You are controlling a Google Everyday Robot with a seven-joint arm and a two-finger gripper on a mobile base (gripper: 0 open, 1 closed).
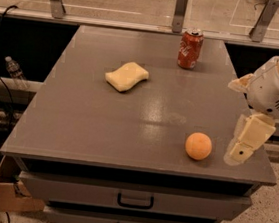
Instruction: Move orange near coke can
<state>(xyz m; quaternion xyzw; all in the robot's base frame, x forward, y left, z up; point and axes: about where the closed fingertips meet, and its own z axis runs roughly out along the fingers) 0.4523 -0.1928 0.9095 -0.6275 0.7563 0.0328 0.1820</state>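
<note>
The orange [198, 146] sits on the grey table [103, 124] near its front right corner. The red coke can [190, 49] stands upright at the back of the table, right of centre, far from the orange. My gripper [240, 151] hangs from the white arm at the right edge of the view. It is just right of the orange, higher than it and apart from it. It holds nothing that I can see.
A pale yellow sponge [127, 76] lies left of centre on the table. Drawers with handles [135, 201] are below the front edge. A cardboard box [12, 189] and a plastic bottle [14, 70] are at the left. A railing runs behind.
</note>
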